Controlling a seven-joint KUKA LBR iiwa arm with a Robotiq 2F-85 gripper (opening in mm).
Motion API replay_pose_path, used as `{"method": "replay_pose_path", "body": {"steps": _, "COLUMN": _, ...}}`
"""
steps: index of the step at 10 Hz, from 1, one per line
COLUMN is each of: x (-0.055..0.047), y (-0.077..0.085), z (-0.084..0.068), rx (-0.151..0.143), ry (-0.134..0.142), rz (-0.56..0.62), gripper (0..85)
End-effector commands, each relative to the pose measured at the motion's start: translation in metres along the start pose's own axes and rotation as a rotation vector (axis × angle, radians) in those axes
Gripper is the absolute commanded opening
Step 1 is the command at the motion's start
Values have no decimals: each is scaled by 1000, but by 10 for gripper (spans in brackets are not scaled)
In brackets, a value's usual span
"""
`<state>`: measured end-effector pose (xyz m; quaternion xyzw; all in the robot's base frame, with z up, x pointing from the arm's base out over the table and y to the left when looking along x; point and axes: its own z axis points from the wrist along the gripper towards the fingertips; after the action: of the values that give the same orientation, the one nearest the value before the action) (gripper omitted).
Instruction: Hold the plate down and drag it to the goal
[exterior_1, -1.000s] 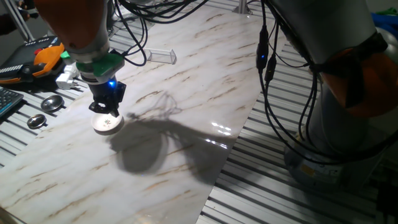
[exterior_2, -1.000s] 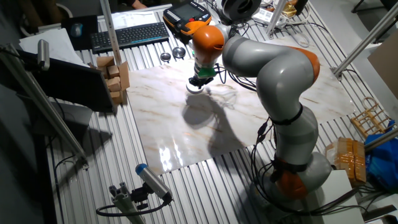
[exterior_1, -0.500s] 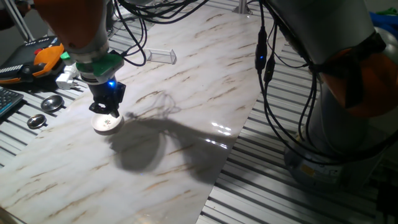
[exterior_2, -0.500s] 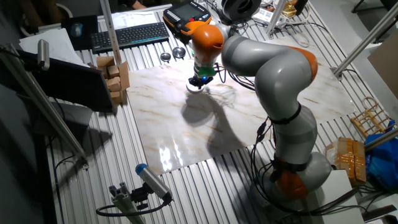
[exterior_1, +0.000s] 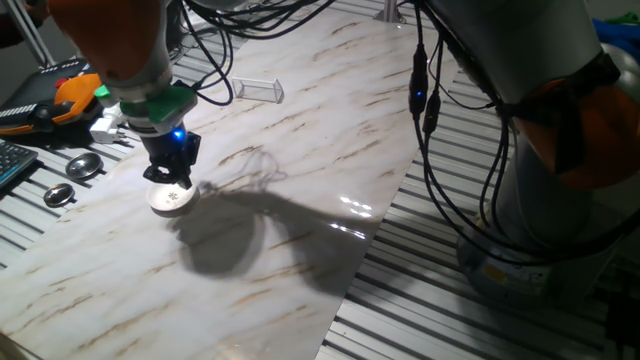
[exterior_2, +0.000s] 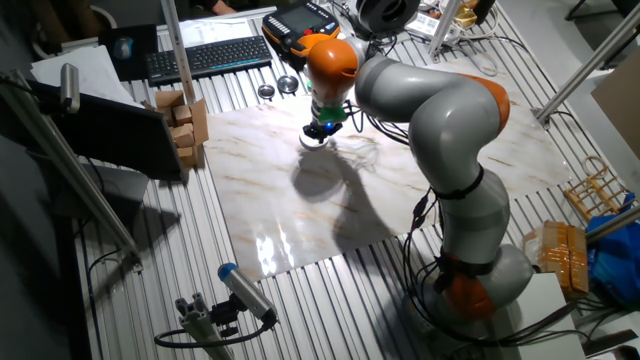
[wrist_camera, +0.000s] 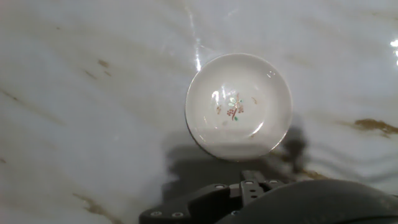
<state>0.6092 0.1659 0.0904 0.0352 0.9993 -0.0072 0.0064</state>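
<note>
A small round white plate (exterior_1: 172, 199) with faint specks at its centre sits on a marble tabletop (exterior_1: 300, 150) near the edge lined with grey metal discs (exterior_1: 84, 166), and the gripper (exterior_1: 168, 178) stands directly over it, at or just above its rim; the fingers are closed. The goal (exterior_1: 256, 90), a clear plastic bracket, lies well apart toward the far edge. The plate looks light, rigid and slippery on the polished stone, so pressing straight down inside the shallow bowl seems safer than on the rim, which could tip it.
</note>
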Motion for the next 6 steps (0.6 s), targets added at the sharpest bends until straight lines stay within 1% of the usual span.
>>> {"method": "replay_pose_path", "body": {"steps": 1, "x": -1, "y": 2, "z": 0, "rx": 5, "ry": -5, "rz": 1, "gripper": 0}}
{"method": "replay_pose_path", "body": {"steps": 2, "x": -5, "y": 5, "z": 2, "rx": 11, "ry": -29, "rz": 2, "gripper": 0}}
{"method": "replay_pose_path", "body": {"steps": 4, "x": -11, "y": 3, "z": 7, "rx": 9, "ry": -35, "rz": 10, "gripper": 0}}
{"method": "replay_pose_path", "body": {"steps": 6, "x": -17, "y": 5, "z": 17, "rx": 3, "ry": -41, "rz": 27, "gripper": 0}}
